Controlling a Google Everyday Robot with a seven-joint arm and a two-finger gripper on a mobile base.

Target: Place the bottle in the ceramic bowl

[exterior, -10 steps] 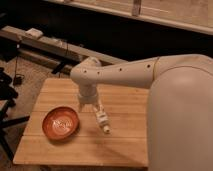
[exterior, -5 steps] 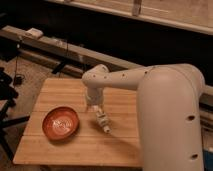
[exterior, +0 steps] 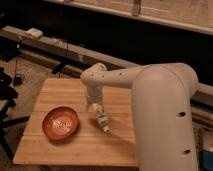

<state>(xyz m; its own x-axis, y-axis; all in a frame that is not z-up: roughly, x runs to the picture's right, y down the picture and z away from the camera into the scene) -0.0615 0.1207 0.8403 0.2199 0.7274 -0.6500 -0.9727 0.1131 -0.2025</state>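
Note:
The bottle (exterior: 102,120) is small and whitish with a darker band. It lies tilted on the wooden table (exterior: 75,150), its cap end pointing toward the front right. The ceramic bowl (exterior: 60,123) is shallow and orange-red with a pale pattern at its centre. It sits on the table to the left of the bottle, apart from it, with nothing in it. My gripper (exterior: 94,106) hangs from the white arm directly over the bottle's upper end, at or very near it.
My large white arm (exterior: 160,110) fills the right side and covers the table's right part. A long rail with cables and a small white box (exterior: 35,33) runs behind the table. Dark floor and a black stand (exterior: 7,95) lie to the left.
The gripper has dropped slightly toward the bottle's upper end and the arm's wrist has turned. The bottle and the bowl stay where they were.

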